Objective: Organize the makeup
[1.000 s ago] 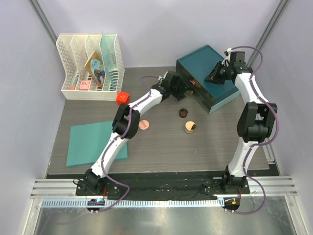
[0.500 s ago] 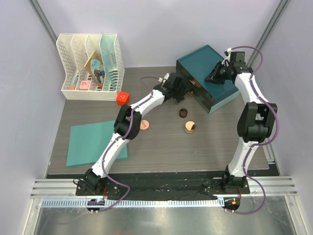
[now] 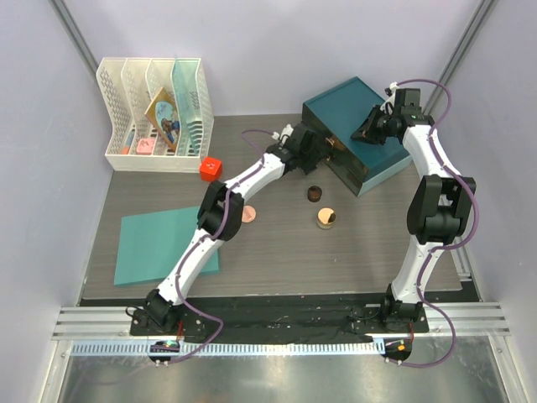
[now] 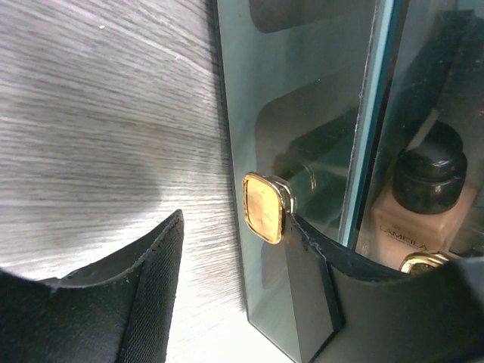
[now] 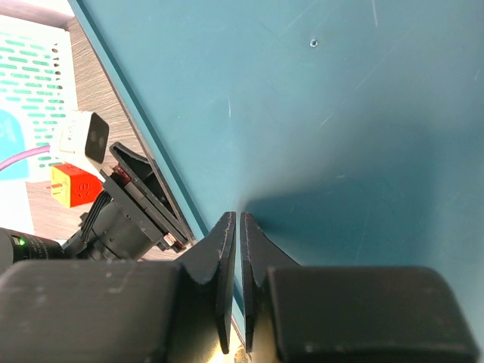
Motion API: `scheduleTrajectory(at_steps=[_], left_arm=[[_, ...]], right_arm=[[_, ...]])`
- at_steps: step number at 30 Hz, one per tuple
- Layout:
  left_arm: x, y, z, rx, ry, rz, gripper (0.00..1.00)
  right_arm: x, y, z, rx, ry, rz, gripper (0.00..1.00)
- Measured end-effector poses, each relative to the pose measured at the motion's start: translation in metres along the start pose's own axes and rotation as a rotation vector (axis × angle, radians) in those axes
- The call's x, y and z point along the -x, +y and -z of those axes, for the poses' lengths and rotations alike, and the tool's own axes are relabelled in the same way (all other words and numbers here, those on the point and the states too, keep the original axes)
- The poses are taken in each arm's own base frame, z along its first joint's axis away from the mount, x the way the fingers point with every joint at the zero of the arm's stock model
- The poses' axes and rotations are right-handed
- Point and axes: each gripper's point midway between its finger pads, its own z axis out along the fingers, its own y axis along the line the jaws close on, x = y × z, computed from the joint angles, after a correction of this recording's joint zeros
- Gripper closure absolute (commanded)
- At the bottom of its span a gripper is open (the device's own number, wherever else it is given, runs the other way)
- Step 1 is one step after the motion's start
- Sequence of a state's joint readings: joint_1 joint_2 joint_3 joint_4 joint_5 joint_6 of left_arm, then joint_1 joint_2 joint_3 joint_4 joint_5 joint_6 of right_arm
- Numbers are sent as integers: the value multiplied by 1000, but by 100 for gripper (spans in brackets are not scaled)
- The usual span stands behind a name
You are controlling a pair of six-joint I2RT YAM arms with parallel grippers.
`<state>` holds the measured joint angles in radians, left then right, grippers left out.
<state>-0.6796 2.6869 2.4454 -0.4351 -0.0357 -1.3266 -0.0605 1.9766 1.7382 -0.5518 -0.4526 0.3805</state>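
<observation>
Grey wood-grain table (image 3: 336, 260) carries a teal box (image 3: 348, 105) at its far right, turned at an angle. The left gripper (image 3: 323, 151) sits at the box's front, its claw spread wide around a gold knob (image 4: 264, 207) on the smoked-glass door (image 4: 302, 76); the knob lies just against the right-hand finger (image 4: 321, 295) and well clear of the other. Past the door's edge, inside the box, stands a bottle (image 4: 423, 208) of beige liquid with a black cap. The right gripper (image 3: 372, 128) rests on the box's lid, its claw pinched almost closed with only a thin slit showing and nothing held. On the open table in front of the box sit a dark brown jar (image 3: 315, 194), a gold-lidded jar (image 3: 326, 217) just nearer, and a pink compact (image 3: 247, 213) to the left beside the left arm. Farther left lie a red cube (image 3: 210, 167), a teal mat (image 3: 164, 243) and a white rack (image 3: 155, 109).
</observation>
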Motion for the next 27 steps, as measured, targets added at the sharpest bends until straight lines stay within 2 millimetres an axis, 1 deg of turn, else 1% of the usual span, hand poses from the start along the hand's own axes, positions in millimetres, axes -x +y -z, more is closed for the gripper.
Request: scheduleTrajectory(at_steps=[3, 6, 16, 18, 23, 27], left_arm=[[1, 2, 3, 14, 1, -2, 46], [2, 8, 9, 40, 0, -9, 46], [13, 42, 43, 156, 27, -68, 46], [16, 51, 52, 179, 29, -78, 45], [23, 81, 81, 248, 27, -91, 44], [26, 96, 94, 275, 28, -95, 43]], right_arm=[[0, 0, 0, 0, 0, 0, 86], [0, 0, 0, 0, 0, 0, 87], [0, 0, 0, 1, 2, -1, 87], [0, 1, -1, 6, 5, -1, 87], [-1, 2, -1, 14, 10, -2, 87], [-2, 2, -2, 15, 12, -2, 87]])
